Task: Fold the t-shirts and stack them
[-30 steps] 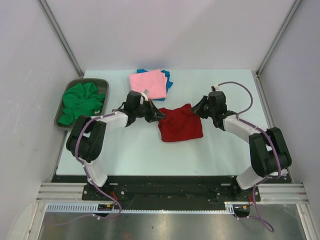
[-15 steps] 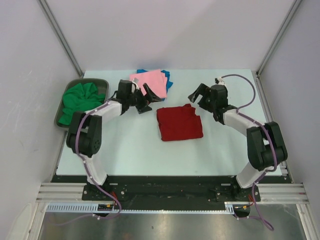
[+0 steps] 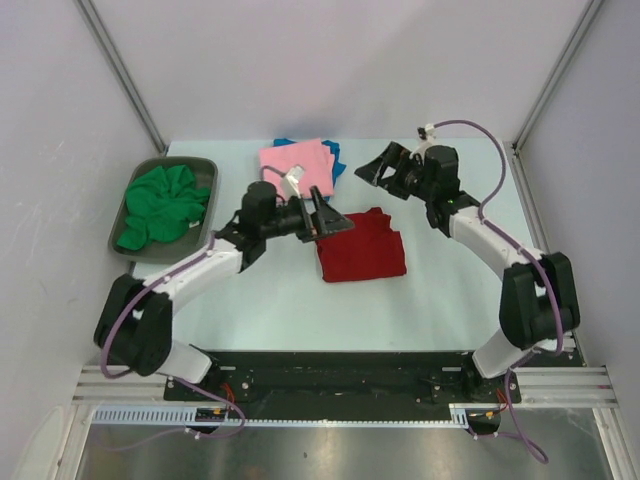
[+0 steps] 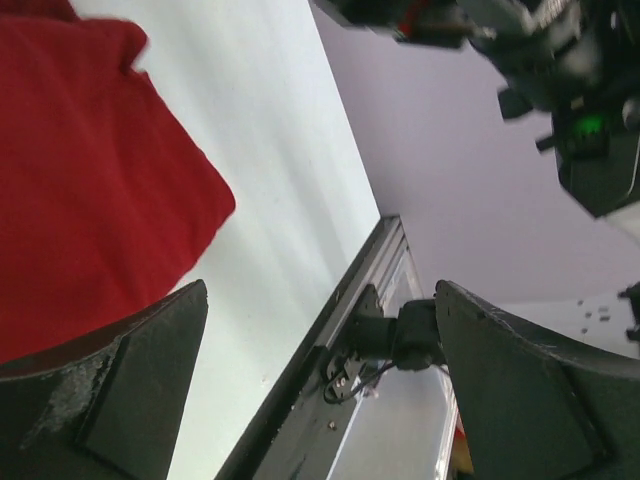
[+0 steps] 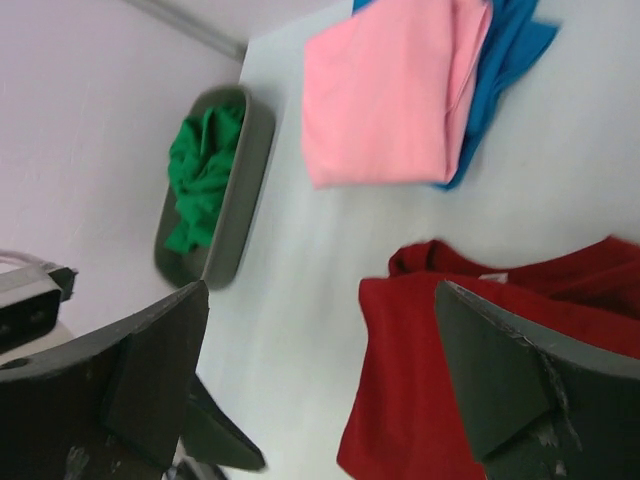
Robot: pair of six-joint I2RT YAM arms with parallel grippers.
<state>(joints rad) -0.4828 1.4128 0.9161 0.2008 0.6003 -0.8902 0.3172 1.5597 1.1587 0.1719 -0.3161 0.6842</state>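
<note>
Since a second ago, your two arms have come off the sides of the dark red t-shirt, where their fingers were closed. The right gripper has drawn back toward the far side of the counter and now stands apart from the shirt. The left gripper swung up toward the pink t-shirt and has returned to the red shirt's far left corner.

Findings at present:
- Both sets of fingers are spread wide and hold nothing. Each wrist view shows an empty gap between them.
- The dark red t-shirt lies mid-counter as a rough folded rectangle, with its far edge still slightly uneven. From the overhead view you cannot tell whether the left fingers touch it.
- The pink t-shirt lies folded on top of the blue t-shirt at the far edge, and the blue cloth shows along the right side.
- The green t-shirt is bunched and unfolded in the grey tray at the far left.

Assessment: two shirts are stacked and the third appears folded but not yet placed on the stack. The fourth is untouched. You have roughly half of the work left: move the red shirt onto the pink one, then take out, fold and stack the green one.
</note>
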